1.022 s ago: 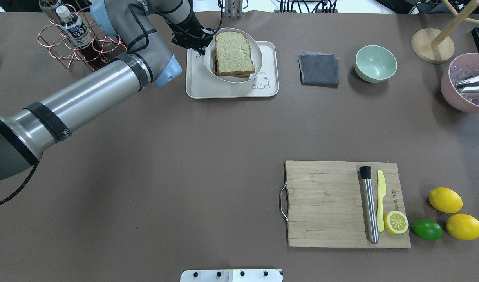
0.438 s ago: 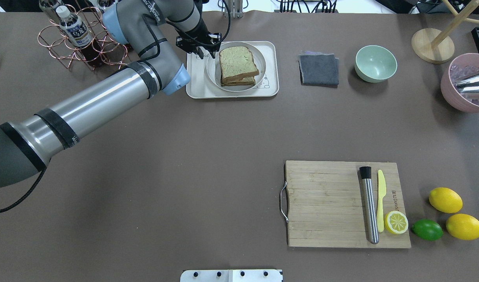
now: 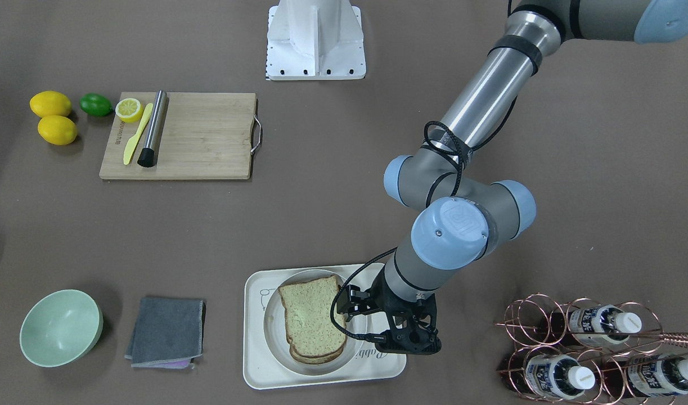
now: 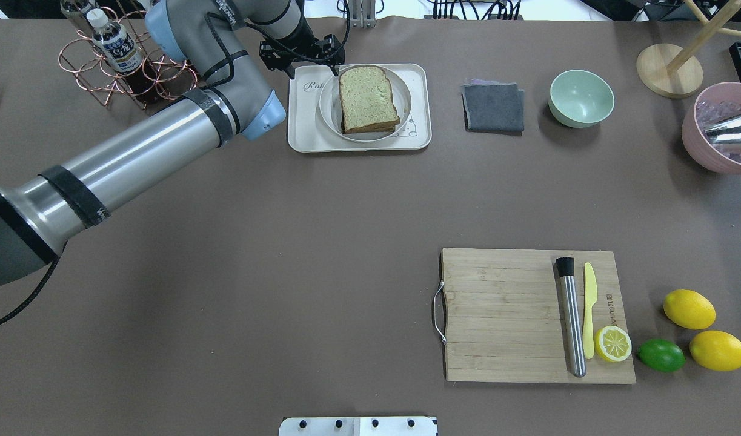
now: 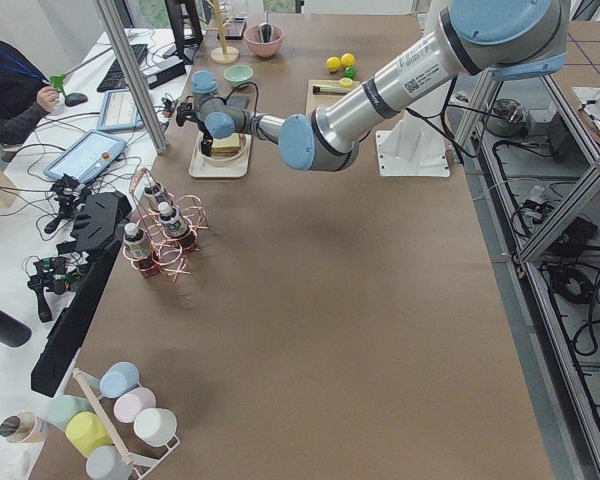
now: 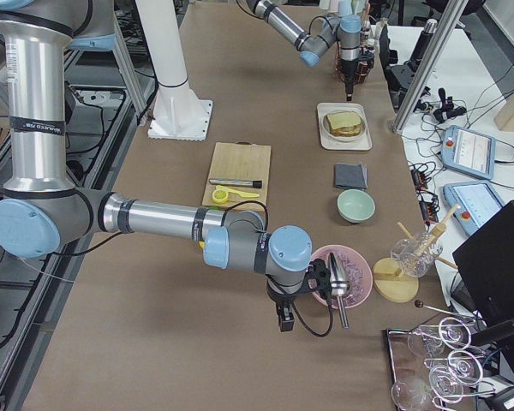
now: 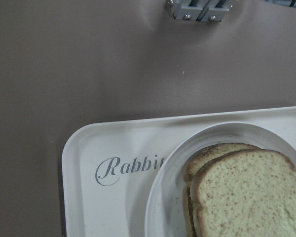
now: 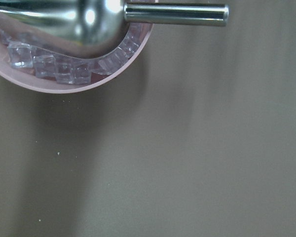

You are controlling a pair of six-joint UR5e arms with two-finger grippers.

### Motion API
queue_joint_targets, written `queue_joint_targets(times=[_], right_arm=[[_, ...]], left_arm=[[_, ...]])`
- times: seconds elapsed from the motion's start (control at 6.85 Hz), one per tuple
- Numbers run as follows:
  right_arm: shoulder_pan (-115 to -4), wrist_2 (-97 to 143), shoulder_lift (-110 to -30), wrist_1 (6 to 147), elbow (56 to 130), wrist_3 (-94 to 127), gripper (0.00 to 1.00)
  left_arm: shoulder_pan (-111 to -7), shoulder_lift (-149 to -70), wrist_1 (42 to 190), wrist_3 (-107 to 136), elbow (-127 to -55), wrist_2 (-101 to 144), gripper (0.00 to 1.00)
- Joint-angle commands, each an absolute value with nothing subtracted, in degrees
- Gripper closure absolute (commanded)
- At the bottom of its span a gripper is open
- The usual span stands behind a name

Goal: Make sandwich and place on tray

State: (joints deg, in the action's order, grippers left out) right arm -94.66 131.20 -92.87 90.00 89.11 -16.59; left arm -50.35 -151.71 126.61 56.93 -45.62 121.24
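At the table's far side, front-facing view: the tray [image 3: 253, 349] lies flat, carrying a round white plate [image 3: 273, 329]. The sandwich [image 3: 313, 323] sits on that plate, its upper slice slightly askew over the lower one. The left gripper [image 3: 407, 340] hangs over the tray edge nearest the bottle rack [image 3: 597, 349], above the script, beside the plate and clear of the bread.

Overhead view: tray, plate and sandwich are at the far edge, left of centre. The left gripper's fingers appear apart with nothing between them. One fingertip [image 4: 335, 68] is just beside the plate's far-left rim; contact cannot be determined. A grey cloth [image 4: 493, 108] and a green bowl [image 4: 581, 98] lie right of the tray, apart from it. The cutting board [image 4: 503, 315] is near right, well apart.

Exterior left view: the near arm reaches out to the tray.

Exterior right view: the right gripper [image 6: 284, 318] is beside the pink bowl [image 6: 353, 282], with a metal scoop [image 6: 336, 295] across the bowl's rim. I cannot tell how its fingers stand.

Left wrist view: tray corner, "Rabbit" script, plate rim, two stacked slices.

Right wrist view: the scoop lies over the pink bowl, which holds ice cubes [image 8: 19, 54].
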Motion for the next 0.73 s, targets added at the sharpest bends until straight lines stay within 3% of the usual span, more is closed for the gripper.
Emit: queue_joint_targets(times=[0.0,0.29,0.58], right_arm=[[-94.66,131.22,-93.16,90.0,88.95,-16.52,0.0],[-94.66,131.22,-93.34,90.0,89.03,-16.61,0.0],[-94.66,131.13,-93.78,90.0,88.95,-16.52,0.0]], left_arm=[[-50.62,-134.91,113.99,56.69,-75.17,121.72,0.02],[-50.63,-120.48,102.52,56.16,-99.21,121.73,0.02],[-55.25,-104.68,99.32,43.16,-112.01,122.25,0.02]])
